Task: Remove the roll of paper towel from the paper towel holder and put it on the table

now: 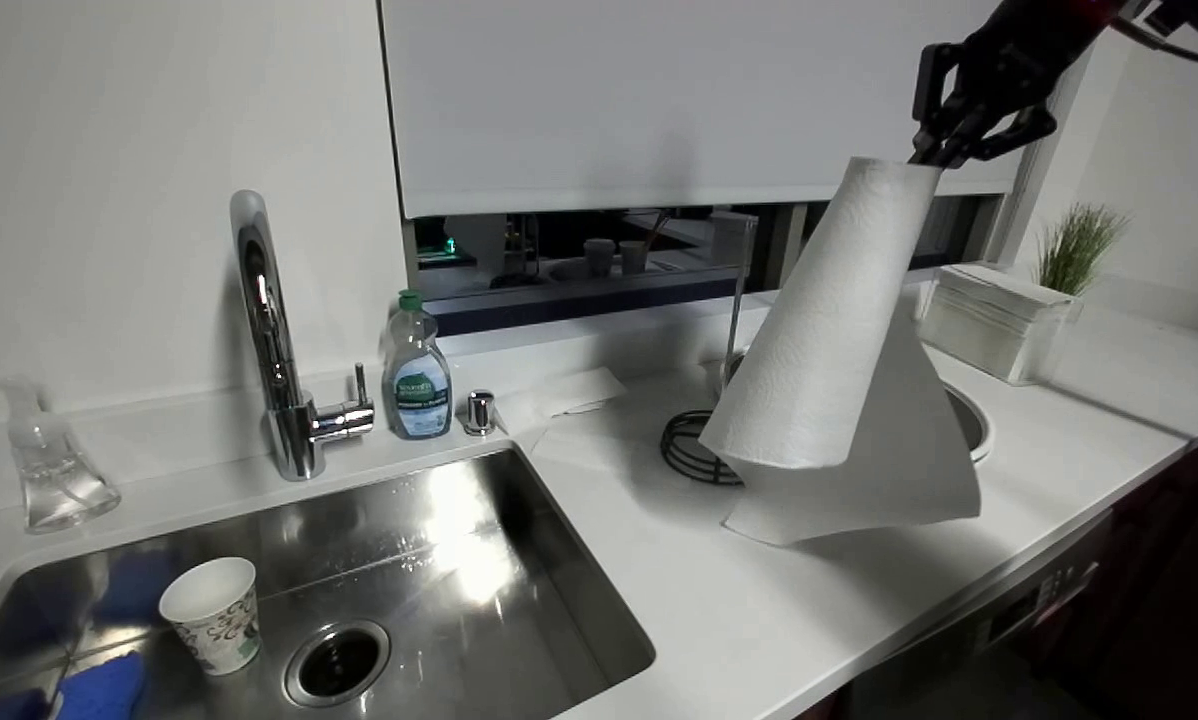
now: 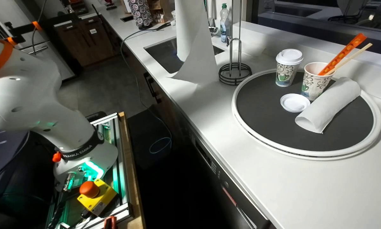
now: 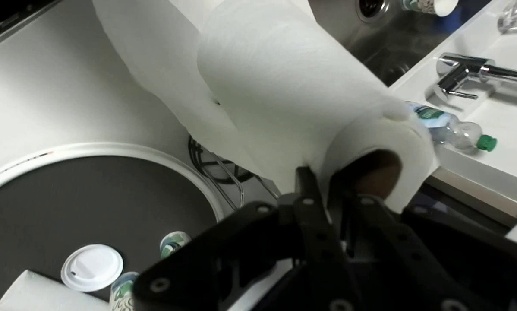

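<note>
Your gripper [image 3: 323,177] is clamped on the upper rim of the roll [image 1: 809,330]; the wrist view shows you one finger reaching into the core and its mate outside the wall. You have the roll clear of the holder [image 2: 235,79], whose thin wire posts stand uncovered near it. The roll hangs tilted over the table [image 1: 719,590], its top leaning toward your gripper, and a loose sheet [image 1: 889,470] flares from its side; you cannot tell from these views whether that sheet's lower edge touches the table. The holder stands between a round tray [image 2: 263,124] and the sink [image 1: 589,560]. On the tray you see a lidded cup [image 2: 286,70], a second cup [image 2: 314,84] with an orange stick [image 2: 343,54] and a wooden stick [image 2: 349,59] in it, a loose lid [image 2: 294,102] and a curled paper [image 2: 332,103]. The sink holds a third cup [image 1: 221,620]. Behind it, a soap bottle [image 1: 421,395] stands upright just beside the faucet [image 1: 275,340]. A green plant [image 1: 1084,245] stands farther along.
</note>
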Robot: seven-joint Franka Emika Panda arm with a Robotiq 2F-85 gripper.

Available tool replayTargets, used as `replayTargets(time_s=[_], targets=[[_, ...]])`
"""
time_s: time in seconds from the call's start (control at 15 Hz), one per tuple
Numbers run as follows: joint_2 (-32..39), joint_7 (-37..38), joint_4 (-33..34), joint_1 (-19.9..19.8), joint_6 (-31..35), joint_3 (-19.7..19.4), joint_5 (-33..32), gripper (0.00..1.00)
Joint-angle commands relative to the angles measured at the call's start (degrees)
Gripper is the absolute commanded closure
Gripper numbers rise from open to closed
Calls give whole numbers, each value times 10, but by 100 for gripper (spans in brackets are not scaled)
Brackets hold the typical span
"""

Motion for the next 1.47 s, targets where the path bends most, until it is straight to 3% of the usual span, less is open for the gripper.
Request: replayTargets(time_s=[0.0, 0.07, 0.2, 0.27, 0.67, 0.93, 1.4], targets=[[23, 6, -28, 6, 22, -3, 18, 97], [19, 4, -16, 5, 10, 1, 0, 88], [30, 4, -21, 5, 14, -1, 3, 88], [32, 4, -22, 5, 14, -3, 3, 97], [42, 24, -62, 23, 74, 45, -20, 97], [63, 65, -88, 25, 169, 78, -71, 97], [103, 89, -100, 51, 242, 86, -66, 97]])
